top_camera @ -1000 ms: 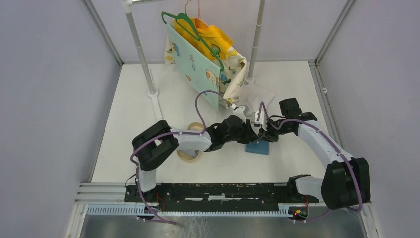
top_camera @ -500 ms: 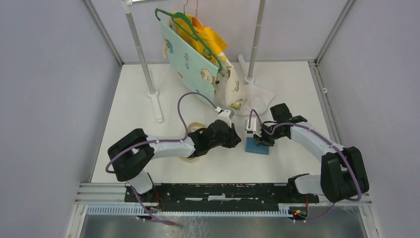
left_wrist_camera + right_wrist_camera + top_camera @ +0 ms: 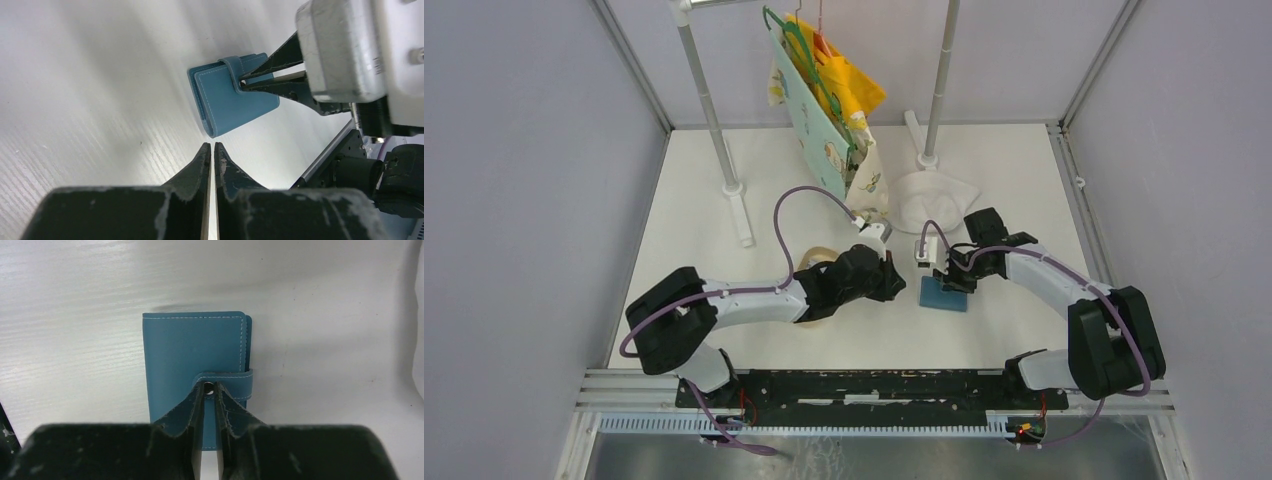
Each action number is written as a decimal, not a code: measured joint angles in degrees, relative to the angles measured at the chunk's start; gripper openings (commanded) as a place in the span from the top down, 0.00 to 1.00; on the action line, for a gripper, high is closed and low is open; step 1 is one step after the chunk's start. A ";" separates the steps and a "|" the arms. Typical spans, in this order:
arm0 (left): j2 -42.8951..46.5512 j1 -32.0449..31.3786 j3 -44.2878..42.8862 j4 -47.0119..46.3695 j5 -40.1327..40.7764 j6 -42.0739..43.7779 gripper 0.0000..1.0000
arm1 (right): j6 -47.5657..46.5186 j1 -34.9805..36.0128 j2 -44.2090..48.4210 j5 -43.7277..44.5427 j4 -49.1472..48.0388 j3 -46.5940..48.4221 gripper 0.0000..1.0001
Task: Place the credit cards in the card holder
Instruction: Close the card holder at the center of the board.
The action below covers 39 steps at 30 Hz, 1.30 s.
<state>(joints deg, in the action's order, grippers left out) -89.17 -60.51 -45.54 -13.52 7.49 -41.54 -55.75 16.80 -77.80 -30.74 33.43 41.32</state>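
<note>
card holder: flat blue leather-looking wallet, squarish, pale stitching round the edge, with a strap wrapped over one side. It's closed and lying flat on the table, a bit right of the middle.

snap button: tiny round metal dot on the strap, only just peeking out between the right fingertips.

table: white top with a faint streaky wood grain, matte.

right gripper: black fingers, scuffed white along the edges, drawn almost together with just a sliver between them. The tips sit right on the strap at the snap. Honestly can't tell whether they're pinching the strap or only pressing on it.

left gripper: same worn black fingers, clenched to a hairline gap, and I can't see anything between them. It's low over the table just left of the card holder, tips aimed at it, with a strip of bare table between.

tan ring: an oval hoop of a thing, half tucked under the left arm.

white cloth: soft crumpled heap behind the wallet, near the rack pole.

hanging bag: mint cartoon-print fabric on a green hanger, with something yellow behind it.
</note>
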 measured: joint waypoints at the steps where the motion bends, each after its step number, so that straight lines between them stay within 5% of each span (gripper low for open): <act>1: 0.44 0.00 0.02 0.31 0.00 0.17 0.89 | 0.00 0.28 -0.28 0.13 -0.09 0.00 0.83; 11: 3.54 0.00 1.60 0.96 0.11 0.48 0.90 | 2.71 1.53 -2.71 2.71 -0.26 1.11 0.82; 14: 4.59 0.00 2.89 0.70 -0.26 0.46 0.79 | 3.58 1.44 -3.13 2.64 0.63 2.16 0.73; 16: 5.55 0.00 3.74 0.46 -0.76 0.35 0.63 | 3.50 0.76 -2.73 1.99 1.14 2.40 0.61; 19: 7.10 -0.02 4.76 -0.79 -2.56 -0.46 0.37 | 2.08 -1.77 0.28 -0.15 2.84 2.47 0.26; 21: 7.72 0.00 5.70 -2.91 -4.17 -1.75 0.29 | 1.44 -3.89 5.68 -0.90 2.80 2.49 0.07; 27: 5.60 -0.35 7.32 -9.57 -9.03 -7.13 0.30 | 4.11 -8.68 22.14 -5.88 -6.05 -1.73 0.02; 32: -2.45 -1.49 4.59 -8.83 -8.83 -9.33 0.52 | 5.97 -14.97 18.14 -11.19 -4.44 -2.47 0.02; 39: -14.47 -1.86 -7.10 1.27 -4.44 -9.99 0.57 | 8.04 -16.37 19.19 -13.33 -4.35 -2.58 0.02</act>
<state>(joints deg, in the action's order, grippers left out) -103.63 -62.37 -52.64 -12.25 3.05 -51.53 -47.70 0.43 -58.61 -44.07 29.08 38.74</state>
